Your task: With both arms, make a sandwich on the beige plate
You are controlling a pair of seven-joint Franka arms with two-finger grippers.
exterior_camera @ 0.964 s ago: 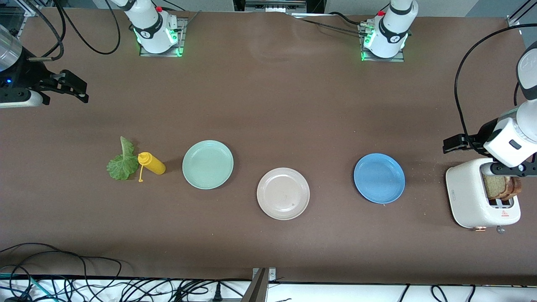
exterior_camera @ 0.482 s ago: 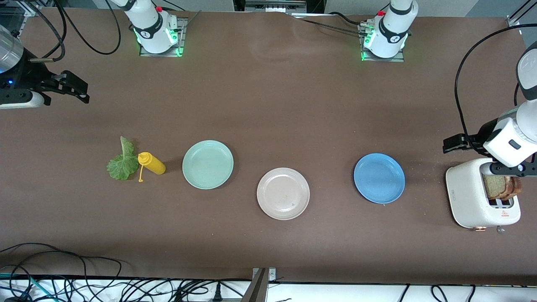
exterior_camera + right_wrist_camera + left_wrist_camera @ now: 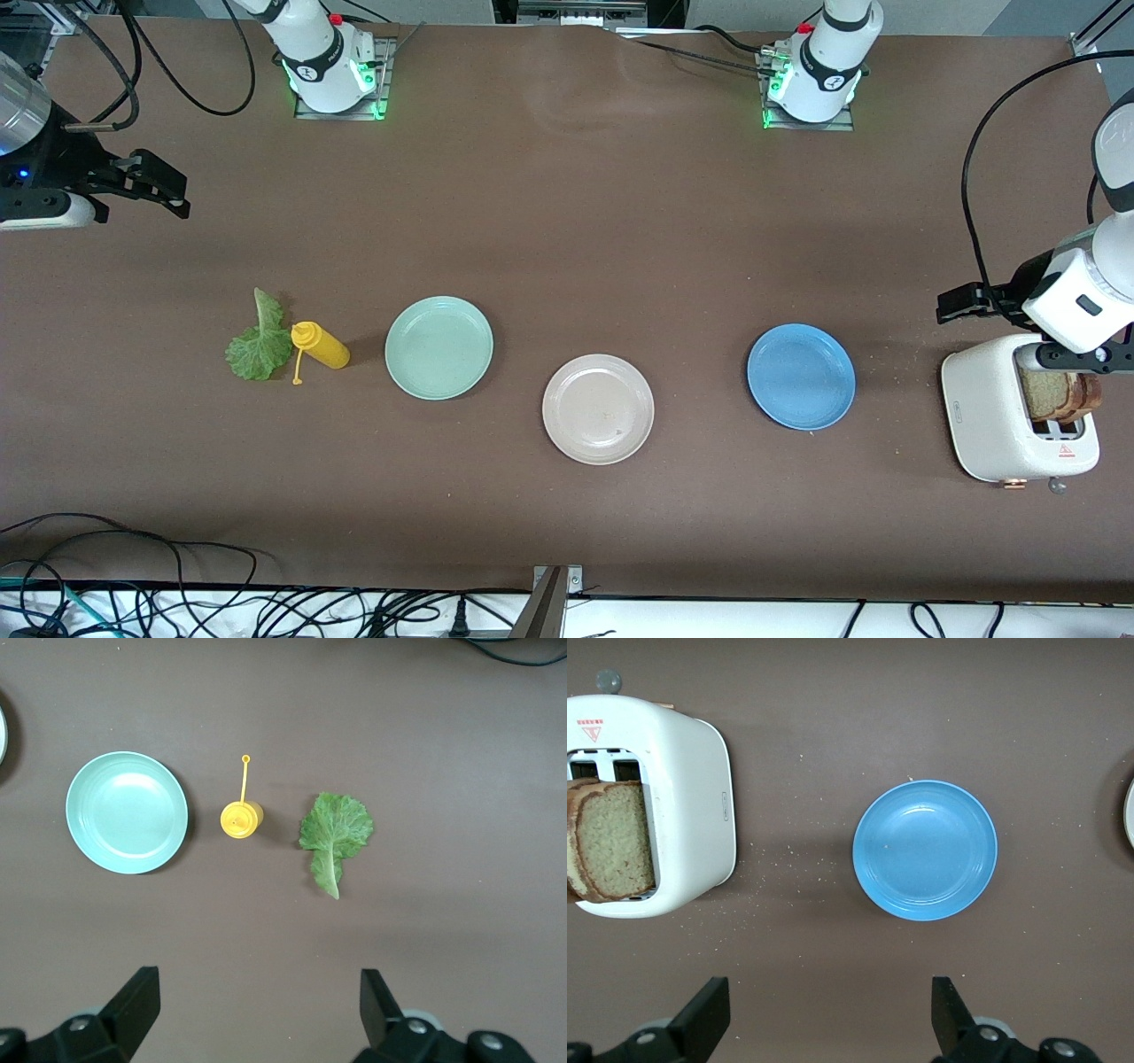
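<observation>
Nearest the front camera we've got the beige plate (image 3: 598,408) sitting bare in the middle of the brown table (image 3: 567,230), nothing on it but a few crumbs, so no sandwich is built on it yet. Toward the left arm's end, the white toaster (image 3: 1010,416) stands at about the same depth, and we can see two slices of brown bread (image 3: 1059,394) poking up out of its slots, crusts dark, side by side; the left wrist view shows them (image 3: 611,850) standing in the toaster (image 3: 682,815) with crumbs scattered on the table around it. A touch farther from the camera than the beige plate sits the blue plate (image 3: 801,377), between the beige plate and the toaster, empty. On the beige plate's side toward the right arm's end we find the mint-green plate (image 3: 438,347), also empty, then the yellow squeeze bottle (image 3: 321,345) with its cap dangling on a strap, and just beside it, touching or nearly so, the green lettuce leaf (image 3: 259,341) lying flat on the table. Up in the air, the left gripper (image 3: 961,303) hovers over the table just beside the toaster, fingers (image 3: 709,1014) spread wide and holding nothing. The right gripper (image 3: 164,189) hangs over bare table at the right arm's end, its fingers (image 3: 137,997) spread wide too, empty, with the lettuce and bottle well apart from it
</observation>
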